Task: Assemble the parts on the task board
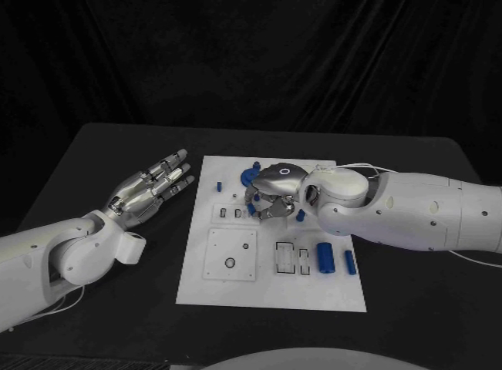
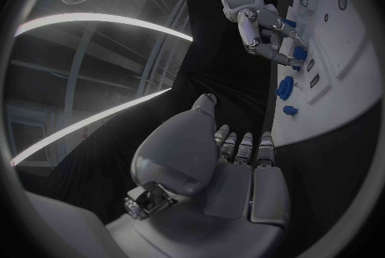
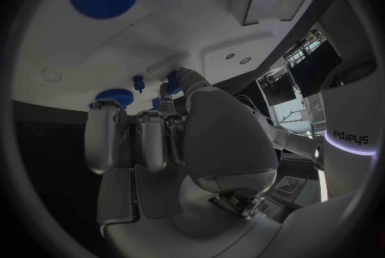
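I find the task board [image 1: 271, 289] lying flat in the middle of the black table [image 1: 95, 154], its long side running away from me. On its near half sit a square white plate [image 1: 230, 253] with a round hole, two narrow rectangular slots [image 1: 285, 257], and beside them two blue cylinders [image 1: 325, 257] lying side by side (the one nearer the board's right edge is the shorter). On the far half I note a small blue peg [image 1: 220, 186] standing close to the left edge, and a larger round blue part [image 1: 248, 176] at the far end, partly hidden behind the right hand.

The right hand [image 1: 275, 193] hangs over the far half of the board, fingers curled down toward its surface. From the right wrist view the fingertips [image 3: 178, 76] sit right at a small blue part [image 3: 172, 87] on the board, with another small blue peg [image 3: 138, 83] and a round blue disc [image 3: 117, 97] just beside. I cannot tell whether the hand grips that part or only touches it.

The left hand [image 1: 150, 190] is off the board, above the bare table just beside the board's left edge. It holds nothing; its fingers [image 2: 243, 146] lie straight and close together, palm flat, pointing mostly to the right and slightly away from me.
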`<action>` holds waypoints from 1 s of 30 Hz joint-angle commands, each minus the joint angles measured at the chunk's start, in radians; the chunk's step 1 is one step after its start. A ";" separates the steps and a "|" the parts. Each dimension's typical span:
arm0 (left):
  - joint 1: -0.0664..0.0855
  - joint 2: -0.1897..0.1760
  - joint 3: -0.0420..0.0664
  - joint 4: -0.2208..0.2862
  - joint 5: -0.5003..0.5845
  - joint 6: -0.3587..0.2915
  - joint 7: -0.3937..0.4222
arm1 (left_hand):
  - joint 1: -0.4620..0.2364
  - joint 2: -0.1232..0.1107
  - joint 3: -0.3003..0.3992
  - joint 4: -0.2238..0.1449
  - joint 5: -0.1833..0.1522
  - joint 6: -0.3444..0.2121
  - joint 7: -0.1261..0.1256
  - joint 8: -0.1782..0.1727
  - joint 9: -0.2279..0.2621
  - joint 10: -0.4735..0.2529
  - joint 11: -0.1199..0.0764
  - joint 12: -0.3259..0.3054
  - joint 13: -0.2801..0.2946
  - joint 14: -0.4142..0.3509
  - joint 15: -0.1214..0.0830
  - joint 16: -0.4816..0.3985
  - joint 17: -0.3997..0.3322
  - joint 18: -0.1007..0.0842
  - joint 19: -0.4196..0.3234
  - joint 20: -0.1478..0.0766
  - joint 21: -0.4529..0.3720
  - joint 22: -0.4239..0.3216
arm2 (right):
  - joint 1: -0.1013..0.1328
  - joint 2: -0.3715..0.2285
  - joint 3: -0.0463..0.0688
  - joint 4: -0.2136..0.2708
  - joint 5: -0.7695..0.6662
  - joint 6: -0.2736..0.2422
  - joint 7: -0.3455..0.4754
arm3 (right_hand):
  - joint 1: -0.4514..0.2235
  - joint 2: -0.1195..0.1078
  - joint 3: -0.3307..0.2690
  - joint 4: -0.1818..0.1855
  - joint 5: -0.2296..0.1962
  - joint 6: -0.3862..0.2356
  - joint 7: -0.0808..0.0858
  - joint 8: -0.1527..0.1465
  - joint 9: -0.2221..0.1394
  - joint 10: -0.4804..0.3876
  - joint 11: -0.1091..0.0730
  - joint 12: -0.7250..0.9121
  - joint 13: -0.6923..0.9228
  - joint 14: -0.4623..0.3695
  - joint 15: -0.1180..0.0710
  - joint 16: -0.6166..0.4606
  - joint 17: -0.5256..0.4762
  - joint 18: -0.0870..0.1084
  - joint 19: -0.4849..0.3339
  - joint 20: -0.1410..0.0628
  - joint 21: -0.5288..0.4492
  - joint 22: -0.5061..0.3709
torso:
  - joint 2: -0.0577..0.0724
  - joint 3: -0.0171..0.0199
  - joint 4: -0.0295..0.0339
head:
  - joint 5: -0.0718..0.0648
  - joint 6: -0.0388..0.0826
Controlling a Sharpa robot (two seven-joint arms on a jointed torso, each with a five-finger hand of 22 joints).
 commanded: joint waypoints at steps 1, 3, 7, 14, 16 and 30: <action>-0.001 0.002 0.001 0.001 0.000 0.013 0.011 | 0.009 0.003 0.006 0.003 0.005 -0.002 -0.003 0.005 0.001 -0.001 0.003 -0.005 -0.001 0.000 0.004 -0.004 -0.001 -0.018 0.001 0.004 -0.006 -0.001 | -0.003 0.001 0.000 -0.001 -0.007 0.023 -0.020 | -0.008 0.000 0.001 -0.008 -0.013 -0.011 -0.001 -0.007 -0.003 0.105 0.005 0.004 0.263 0.081 0.010 -0.003 0.150 0.004 0.018 0.005 -0.004 0.194 | 0.000 0.0001 0.0007 | -0.002 -0.001; -0.002 0.003 0.001 0.000 0.000 0.013 0.011 | 0.009 0.003 0.006 0.003 0.005 -0.002 -0.003 0.005 0.001 -0.001 0.003 -0.005 -0.001 0.000 0.004 -0.004 -0.001 -0.018 0.001 0.004 -0.006 -0.001 | -0.003 0.001 0.000 -0.001 -0.007 0.025 -0.020 | -0.008 -0.001 0.001 -0.009 -0.015 -0.013 -0.001 -0.008 -0.003 0.105 0.005 0.004 0.263 0.081 0.010 -0.004 0.148 0.004 0.018 0.005 -0.004 0.195 | 0.000 0.0001 0.0001 | -0.001 -0.001; -0.002 0.003 0.001 -0.001 0.000 0.014 0.011 | 0.009 0.003 0.006 0.003 0.005 -0.002 -0.003 0.005 0.001 -0.001 0.003 -0.005 -0.001 0.000 0.004 -0.004 -0.001 -0.018 0.001 0.004 -0.006 -0.001 | -0.004 0.000 0.000 -0.001 -0.007 0.028 -0.021 | -0.013 -0.004 0.002 -0.016 -0.038 -0.034 0.001 -0.022 -0.013 0.105 0.006 0.004 0.263 0.081 0.011 -0.004 0.148 0.004 0.018 0.006 -0.005 0.194 | 0.000 -0.0001 0.0001 | -0.001 -0.003; -0.002 0.005 0.001 -0.004 0.000 0.015 0.011 | 0.009 0.004 0.008 0.001 0.005 -0.002 -0.004 0.005 0.001 -0.001 0.003 -0.005 -0.002 0.000 0.004 -0.004 -0.001 -0.018 0.001 0.004 -0.006 -0.001 | -0.006 0.001 0.000 -0.002 -0.007 0.034 -0.021 | -0.023 -0.009 -0.003 -0.032 -0.108 -0.078 0.000 -0.049 -0.038 0.105 0.006 0.004 0.263 0.080 0.011 -0.005 0.145 0.005 0.018 0.007 -0.009 0.194 | -0.001 0.0009 0.0003 | -0.003 -0.005; -0.002 0.006 0.001 -0.005 0.000 0.015 0.011 | 0.009 0.004 0.008 0.001 0.005 -0.002 -0.004 0.005 0.001 -0.001 0.003 -0.005 -0.002 0.000 0.004 -0.004 -0.001 -0.018 0.001 0.004 -0.006 -0.001 | -0.006 0.001 0.000 -0.003 -0.007 0.032 -0.021 | -0.025 -0.009 -0.005 -0.033 -0.116 -0.083 0.000 -0.052 -0.041 0.105 0.006 0.004 0.263 0.080 0.011 -0.005 0.145 0.005 0.018 0.007 -0.009 0.194 | -0.001 0.0011 0.0001 | -0.003 -0.006; -0.003 -0.001 0.001 0.004 0.000 -0.002 0.027 | 0.016 -0.007 0.017 -0.018 0.003 -0.002 -0.001 0.005 0.001 -0.001 0.005 -0.005 -0.002 0.000 0.000 -0.004 -0.001 -0.015 0.001 0.005 -0.006 -0.001 | 0.013 -0.054 0.000 0.031 -0.007 -0.132 0.026 | -0.061 -0.107 -0.077 0.115 -0.356 -0.239 -0.022 -0.106 -0.144 0.105 -0.018 0.004 0.263 0.077 -0.004 -0.014 0.127 0.006 0.019 -0.006 -0.018 0.193 | -0.001 0.0011 0.0003 | 0.003 -0.001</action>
